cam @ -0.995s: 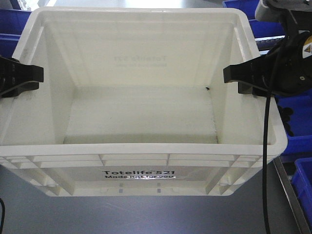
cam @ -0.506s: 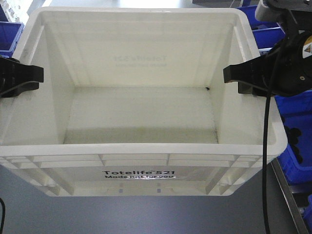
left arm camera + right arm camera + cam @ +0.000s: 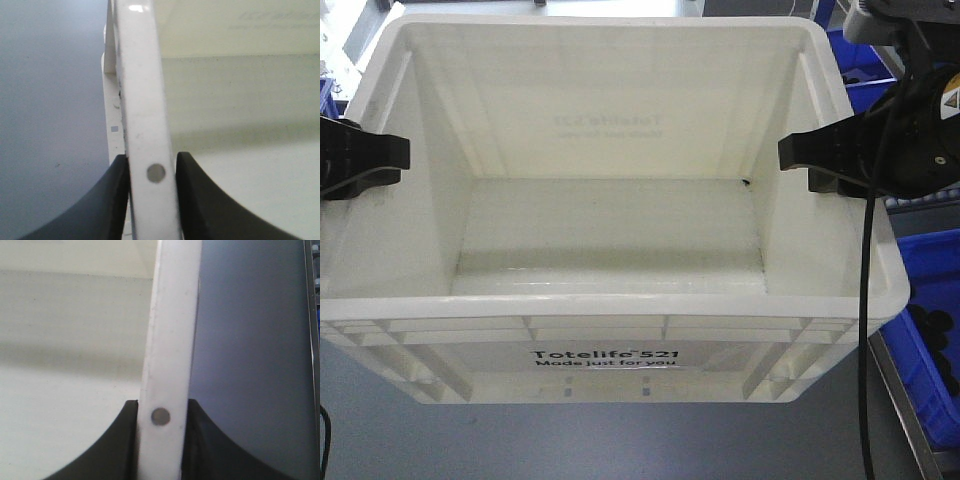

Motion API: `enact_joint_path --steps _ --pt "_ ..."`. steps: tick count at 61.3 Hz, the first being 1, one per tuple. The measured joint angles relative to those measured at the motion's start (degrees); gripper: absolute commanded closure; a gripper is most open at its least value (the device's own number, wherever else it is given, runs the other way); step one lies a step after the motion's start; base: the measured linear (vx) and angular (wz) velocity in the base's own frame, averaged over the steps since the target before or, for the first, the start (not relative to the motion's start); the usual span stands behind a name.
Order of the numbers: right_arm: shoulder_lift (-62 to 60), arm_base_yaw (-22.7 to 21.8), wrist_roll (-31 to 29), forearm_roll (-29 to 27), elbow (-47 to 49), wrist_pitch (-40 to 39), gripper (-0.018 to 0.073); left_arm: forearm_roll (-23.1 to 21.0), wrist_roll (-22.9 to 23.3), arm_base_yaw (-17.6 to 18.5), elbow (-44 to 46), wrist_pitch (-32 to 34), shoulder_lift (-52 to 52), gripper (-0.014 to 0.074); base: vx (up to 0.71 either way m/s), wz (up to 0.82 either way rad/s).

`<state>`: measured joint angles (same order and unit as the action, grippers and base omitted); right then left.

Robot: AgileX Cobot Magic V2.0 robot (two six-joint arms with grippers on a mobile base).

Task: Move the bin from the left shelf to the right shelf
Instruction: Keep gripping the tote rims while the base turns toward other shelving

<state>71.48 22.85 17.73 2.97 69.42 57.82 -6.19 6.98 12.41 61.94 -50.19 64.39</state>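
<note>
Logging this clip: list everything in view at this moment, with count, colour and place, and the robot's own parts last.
white bin: one, white with black print, centre, empty.
blue bins: at least two, blue, right of the white bin; another blue sliver at the left edge.
dark round items: count unclear, black, inside the lower right blue bin.
grey surface: one, grey, below the white bin.
cable: one, black, running down past the white bin's right rim.
left gripper: one, black, shut on the left rim.
right gripper: one, black, shut on the right rim.

Left end effector (image 3: 400,165) cropped at edge; blue bin (image 3: 935,255) contents indistinct.
</note>
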Motion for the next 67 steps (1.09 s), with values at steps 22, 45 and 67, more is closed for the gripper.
enact_joint_path --steps 22,45,67 --pt "0.0 0.0 0.0 0.0 0.0 0.1 0.0559 -0.1 -0.1 0.0 0.0 0.1 0.0 0.0488 0.34 0.0" --pt "0.0 0.0 0.0 0.0 0.0 0.1 0.0559 -0.1 -0.1 0.0 0.0 0.0 0.0 0.0488 0.33 0.05" --pt "0.0 0.0 0.0 0.0 0.0 0.1 0.0559 -0.1 -0.1 0.0 0.0 0.0 0.0 0.0488 0.31 0.05"
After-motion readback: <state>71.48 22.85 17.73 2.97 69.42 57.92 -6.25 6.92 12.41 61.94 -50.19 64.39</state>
